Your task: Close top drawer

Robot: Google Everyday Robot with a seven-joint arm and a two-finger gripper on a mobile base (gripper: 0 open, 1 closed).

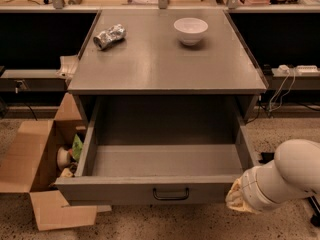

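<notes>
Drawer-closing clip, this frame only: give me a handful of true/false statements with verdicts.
1. The top drawer is pulled out. True.
2. A white bowl stands on the cabinet top. True.
3. The end effector is on the drawer's handle. False: it is at the right end of the drawer front, away from the central handle.
4. The crumpled can lies inside the drawer. False: it lies on the cabinet top, left of the bowl.
5. The cardboard box sits right of the cabinet. False: it is on the floor at the left.
</notes>
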